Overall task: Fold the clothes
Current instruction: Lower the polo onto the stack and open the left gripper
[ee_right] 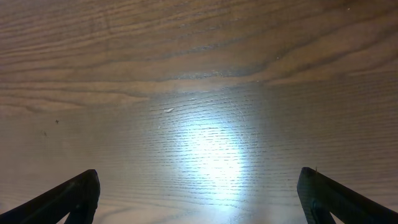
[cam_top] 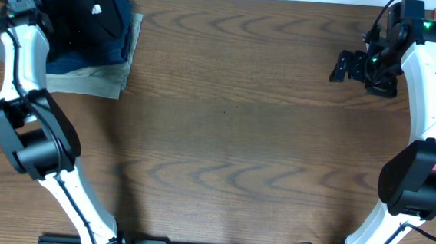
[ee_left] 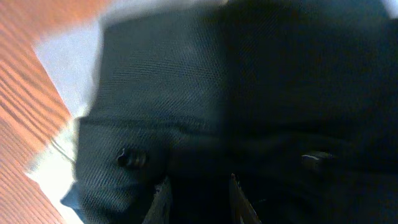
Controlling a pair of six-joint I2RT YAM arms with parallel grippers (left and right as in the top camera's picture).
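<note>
Black shirt [cam_top: 95, 13] lies folded on the pile [cam_top: 98, 79] (navy and tan beneath), so little seems left. Whether my left claw [ee_left: 196, 193] grips it I cannot tell; my right claw [ee_right: 199, 199] gapes empty.

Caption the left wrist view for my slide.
Left gripper low over the black shirt, fingertips at the fabric near a button.

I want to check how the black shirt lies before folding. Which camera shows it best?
Overhead: the black shirt shows almost whole, bunched atop the folded stack at far left. The left wrist view gives only a blurred close-up of its fabric and a button. The right wrist view shows just the table.
</note>
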